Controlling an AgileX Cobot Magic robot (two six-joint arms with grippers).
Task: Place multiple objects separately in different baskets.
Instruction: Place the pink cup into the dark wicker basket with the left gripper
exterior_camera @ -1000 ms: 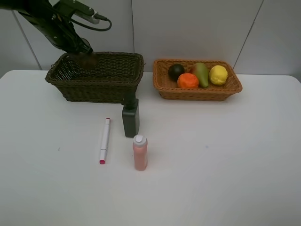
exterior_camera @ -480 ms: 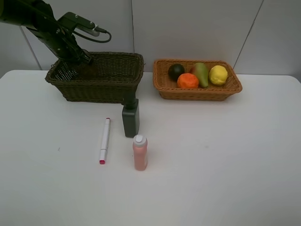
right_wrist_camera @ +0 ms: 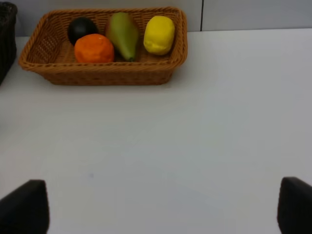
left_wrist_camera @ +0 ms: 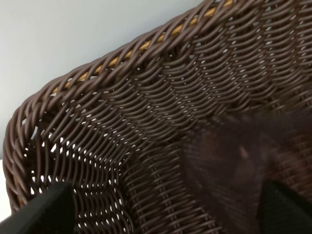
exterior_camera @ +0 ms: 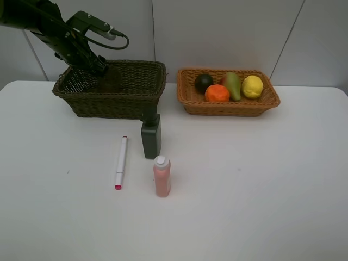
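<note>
At the upper left of the high view my left arm (exterior_camera: 54,32) slants down from the corner and dips over the back rim of the dark olive-brown basket (exterior_camera: 117,100), its wrist bent toward the basket's inside. The left gripper (left_wrist_camera: 165,209) sits at about the height of the basket's rim. On its wrist camera the two dark fingertips stand far apart, so the claw is spread wide and clamps nothing. Between them lies the dark brown cup (left_wrist_camera: 234,161), blurred against the weave and closer to one finger. I cannot tell whether it touches that finger. From above, the cup shows as a dim shape in the left half of that basket.

Moving right, on the white table (exterior_camera: 261,190) left of centre, the white-pink marker (exterior_camera: 121,162) lies flat, its pink end toward the bottom of the frame. The dark green bottle (exterior_camera: 151,137) stands upright just in front of the dark basket's right corner. The pink bottle (exterior_camera: 162,176) stands upright below it, near the marker's pink end.

At the upper right, the orange-tan basket (exterior_camera: 234,107) holds the dark green round fruit (exterior_camera: 203,82), the orange (exterior_camera: 217,93), the pear (exterior_camera: 232,85) and the lemon (exterior_camera: 252,86).

My right arm is out of the high view. On its own camera the right gripper (right_wrist_camera: 156,209) is spread wide over bare table, with nothing in it and the fruit basket well ahead of it
</note>
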